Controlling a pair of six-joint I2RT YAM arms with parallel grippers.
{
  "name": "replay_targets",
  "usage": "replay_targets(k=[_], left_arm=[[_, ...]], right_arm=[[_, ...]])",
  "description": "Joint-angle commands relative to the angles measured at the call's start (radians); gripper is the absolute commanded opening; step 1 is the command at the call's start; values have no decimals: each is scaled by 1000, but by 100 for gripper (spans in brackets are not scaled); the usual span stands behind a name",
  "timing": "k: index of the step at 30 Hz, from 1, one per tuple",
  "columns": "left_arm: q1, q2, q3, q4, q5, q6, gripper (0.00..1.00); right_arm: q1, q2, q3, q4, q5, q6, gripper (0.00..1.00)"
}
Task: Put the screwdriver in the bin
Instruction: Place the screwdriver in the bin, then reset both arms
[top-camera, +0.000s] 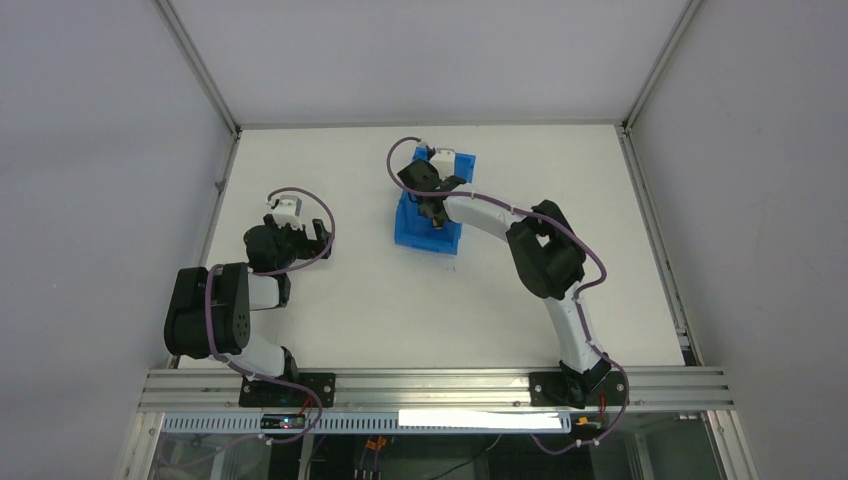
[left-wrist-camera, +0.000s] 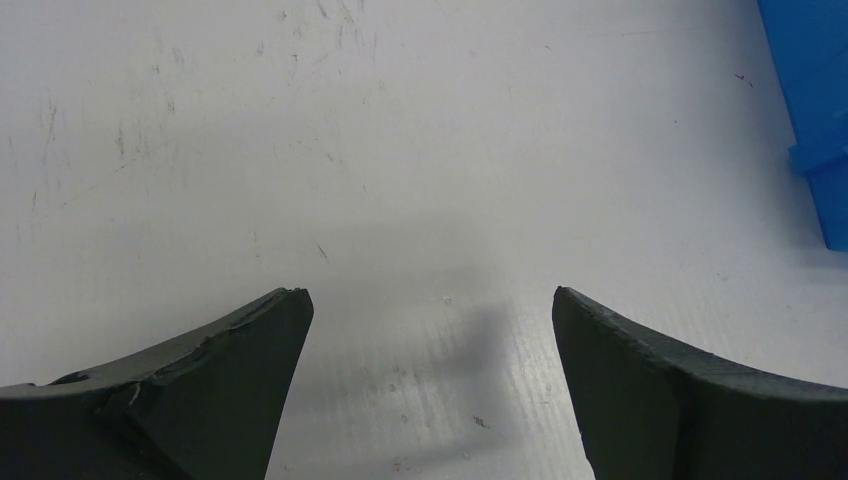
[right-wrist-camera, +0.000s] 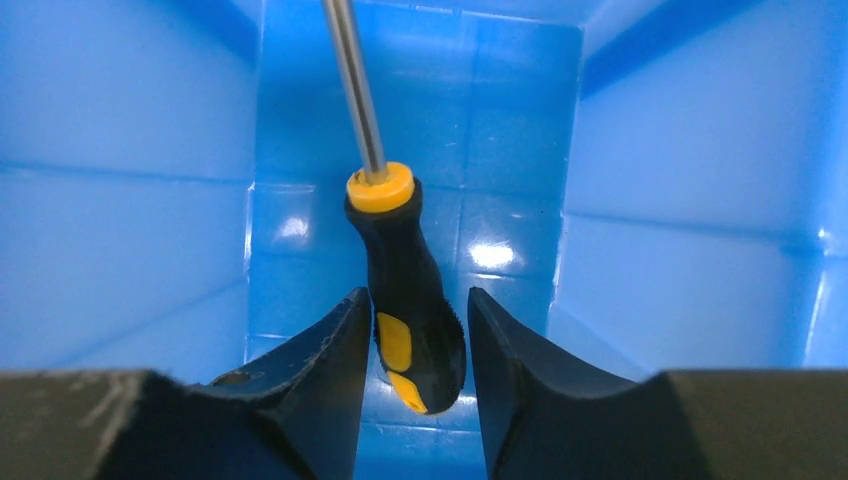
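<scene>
The screwdriver is sitting inside the bright blue bin, its thin grey shaft pointing away toward the far wall. Its black handle is showing an orange-yellow collar at the shaft and orange-yellow patches near the butt. The right gripper is reaching into the bin with its fingers flanking the handle's lower end very closely; whether they are pinching it or standing just clear cannot be told. The left gripper is hovering with its jaws spread wide over the scuffed white table, well left of the bin.
</scene>
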Motion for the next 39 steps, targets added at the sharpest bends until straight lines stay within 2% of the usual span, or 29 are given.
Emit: replay_targets(k=[1, 4, 6, 8, 21, 30, 32, 34, 35, 39], left_arm=[[11, -4, -1, 45, 15, 10, 99], [11, -4, -1, 44, 15, 10, 99], [11, -4, -1, 44, 15, 10, 99], [11, -4, -2, 45, 15, 10, 99], [11, -4, -1, 44, 15, 10, 99], [11, -6, -1, 45, 15, 10, 99], [11, -4, -1, 45, 15, 10, 99], [12, -4, -1, 45, 15, 10, 99], [11, -4, -1, 45, 15, 10, 99], [11, -4, -1, 44, 15, 10, 99]], right_arm=[[-2, -66, 15, 19, -14, 9, 45], [0, -97, 31, -4, -7, 6, 48], [1, -116, 43, -22, -3, 7, 60], [2, -132, 57, -41, 2, 5, 64], [18, -256, 200, -107, 46, -134, 67], [18, -306, 342, -133, 41, -331, 68], [18, -300, 402, -176, 41, -362, 76], [18, -293, 447, -209, 39, -394, 93], [19, -290, 464, -224, 34, -412, 97], [12, -294, 486, -247, 24, -488, 99]])
